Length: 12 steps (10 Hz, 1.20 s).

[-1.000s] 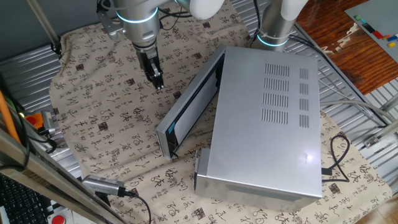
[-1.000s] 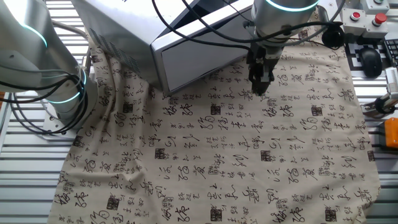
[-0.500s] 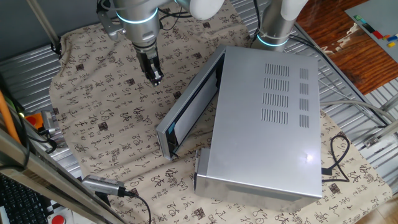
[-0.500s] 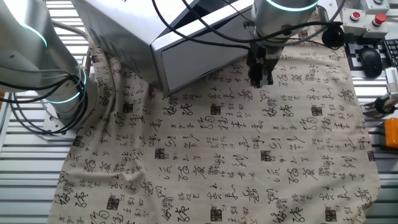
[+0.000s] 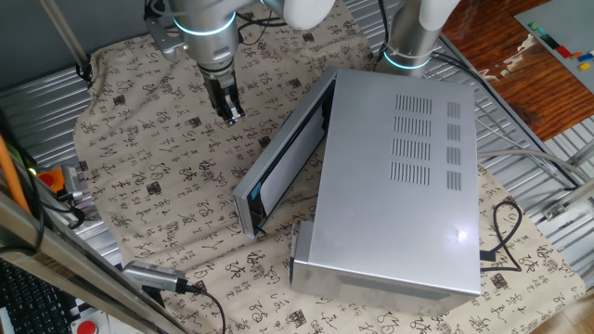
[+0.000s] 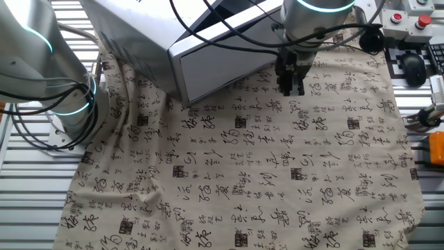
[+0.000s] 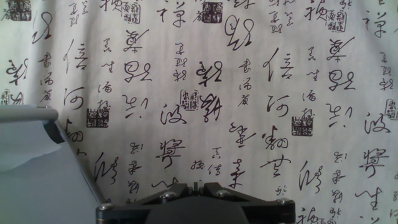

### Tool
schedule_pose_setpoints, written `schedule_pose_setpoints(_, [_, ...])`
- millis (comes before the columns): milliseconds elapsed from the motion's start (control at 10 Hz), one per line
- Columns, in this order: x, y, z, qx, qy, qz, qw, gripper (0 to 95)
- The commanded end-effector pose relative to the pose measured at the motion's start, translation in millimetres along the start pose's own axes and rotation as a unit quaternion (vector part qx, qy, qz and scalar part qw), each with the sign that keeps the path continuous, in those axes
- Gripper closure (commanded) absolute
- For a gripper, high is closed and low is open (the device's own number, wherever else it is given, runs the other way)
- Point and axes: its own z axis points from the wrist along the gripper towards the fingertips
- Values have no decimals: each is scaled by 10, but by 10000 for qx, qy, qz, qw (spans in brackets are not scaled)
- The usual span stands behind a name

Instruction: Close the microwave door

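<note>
The silver microwave [image 5: 399,186] lies on the patterned cloth, its vented top facing up. The microwave door [image 5: 278,162] stands ajar at a narrow angle, with a dark gap along its upper edge. It also shows in the other fixed view [image 6: 222,66] and as a grey corner at the lower left of the hand view [image 7: 37,174]. My gripper [image 5: 233,117] hangs above the cloth to the left of the door, apart from it, fingers together and empty. In the other fixed view my gripper [image 6: 291,91] is just in front of the door's free end. The hand view shows my gripper [image 7: 198,185] closed.
A second arm's base [image 5: 408,46] stands behind the microwave. A black cable [image 5: 506,232] runs from the microwave's right side. An orange object [image 5: 56,176] and a grey camera [image 5: 153,276] lie at the cloth's left edge. Red buttons [image 6: 409,17] sit on a control box.
My gripper has risen a little above the cloth and stayed shut. The door has not moved.
</note>
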Motion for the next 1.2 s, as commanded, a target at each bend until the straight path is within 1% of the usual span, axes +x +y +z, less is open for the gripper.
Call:
schedule_pose_setpoints(100, [2, -2, 0, 16, 2, -66, 10000, 950])
schedule_pose_setpoints(200, [5, -2, 1, 5, -5, -150, 9999, 950])
schedule_pose_setpoints(300, [40, -2, 9, 24, -2, -249, 9997, 950])
schedule_pose_setpoints(400, [70, 10, -24, -6, 5, -386, 9993, 950])
schedule_pose_setpoints(500, [84, 32, -97, 8, 3, -466, 9989, 950])
schedule_pose_setpoints(600, [92, 46, -137, 22, 4, -470, 9989, 950])
schedule_pose_setpoints(700, [111, 76, -218, 19, -14, -484, 9988, 950])
schedule_pose_setpoints(900, [125, 99, -275, 7, -25, -458, 9989, 950])
schedule_pose_setpoints(1100, [150, 131, -360, 7, -43, -420, 9991, 950])
schedule_pose_setpoints(1200, [158, 145, -398, -10, -120, -555, 9984, 950])
